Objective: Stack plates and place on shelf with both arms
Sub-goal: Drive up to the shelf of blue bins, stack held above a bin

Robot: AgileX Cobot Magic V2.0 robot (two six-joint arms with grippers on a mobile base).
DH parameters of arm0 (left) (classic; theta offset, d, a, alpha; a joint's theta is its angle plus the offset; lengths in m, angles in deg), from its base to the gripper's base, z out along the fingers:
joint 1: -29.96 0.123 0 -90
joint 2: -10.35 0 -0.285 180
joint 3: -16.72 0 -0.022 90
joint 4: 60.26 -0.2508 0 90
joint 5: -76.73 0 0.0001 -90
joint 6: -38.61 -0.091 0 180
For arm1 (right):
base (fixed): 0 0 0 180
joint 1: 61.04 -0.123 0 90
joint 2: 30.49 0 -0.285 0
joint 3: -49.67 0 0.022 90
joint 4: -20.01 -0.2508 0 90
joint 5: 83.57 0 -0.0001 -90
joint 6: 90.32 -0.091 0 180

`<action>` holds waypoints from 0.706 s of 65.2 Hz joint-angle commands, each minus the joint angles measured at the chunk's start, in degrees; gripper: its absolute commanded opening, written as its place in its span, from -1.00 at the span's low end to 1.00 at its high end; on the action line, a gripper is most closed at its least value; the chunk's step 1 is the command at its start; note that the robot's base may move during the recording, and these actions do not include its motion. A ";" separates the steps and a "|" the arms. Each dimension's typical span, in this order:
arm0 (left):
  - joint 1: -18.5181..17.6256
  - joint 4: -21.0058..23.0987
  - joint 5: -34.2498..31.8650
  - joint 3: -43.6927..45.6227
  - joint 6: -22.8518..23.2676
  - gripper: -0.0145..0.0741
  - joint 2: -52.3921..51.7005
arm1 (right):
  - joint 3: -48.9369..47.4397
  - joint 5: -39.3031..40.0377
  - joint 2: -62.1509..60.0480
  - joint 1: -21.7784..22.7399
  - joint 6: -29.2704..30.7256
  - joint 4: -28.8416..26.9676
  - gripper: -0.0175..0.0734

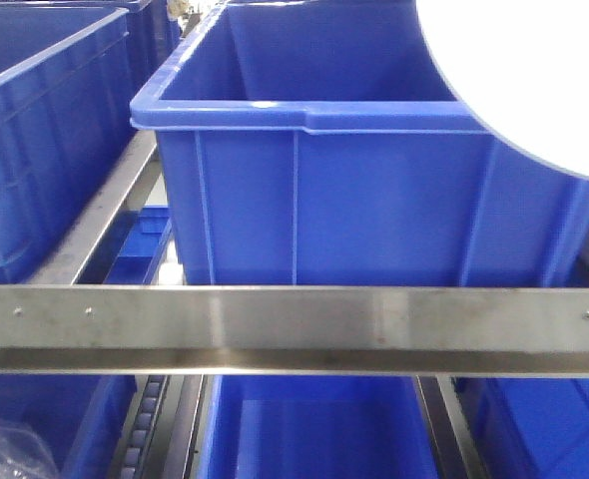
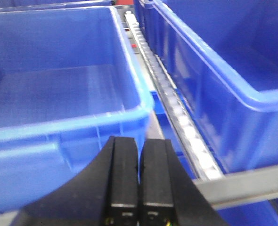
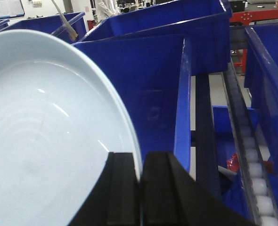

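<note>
Above blue bin (image 1: 314, 190), at its right corner: holding plate (image 3: 40, 141) aloft, bowl side facing right wrist camera, rim (image 3: 135, 155) running up between right gripper (image 3: 141, 188) fingers, pinching it. Left gripper (image 2: 139, 188) hanging closed, empty, over second bin (image 2: 59, 94) beside roller rail (image 2: 176, 113).

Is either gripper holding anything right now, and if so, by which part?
The right gripper is shut on the plate, pinching its rim at the edge. The left gripper is shut with nothing between its fingers.
</note>
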 commanded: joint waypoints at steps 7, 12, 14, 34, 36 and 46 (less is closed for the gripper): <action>0.01 0.03 -5.35 1.73 0.61 -0.49 0.71 | -1.76 5.75 0.27 0.23 0.30 -0.09 -0.49; 0.01 0.03 -5.35 1.73 0.61 -0.49 0.71 | -1.76 5.75 0.27 0.23 0.30 -0.09 -0.49; 0.01 0.03 -5.35 1.73 0.61 -0.49 0.71 | -1.76 5.75 0.27 0.23 0.30 -0.09 -0.49; 0.01 0.03 -5.35 1.73 0.61 -0.49 0.71 | -1.76 5.89 0.27 0.23 0.30 -0.09 -0.49; 0.01 0.03 -5.35 1.73 0.61 -0.49 0.71 | -1.76 5.89 0.27 0.23 0.30 -0.09 -0.49; 0.01 0.03 -5.35 1.73 0.61 -0.49 0.71 | -1.76 5.88 0.27 0.23 -0.31 -0.36 -0.49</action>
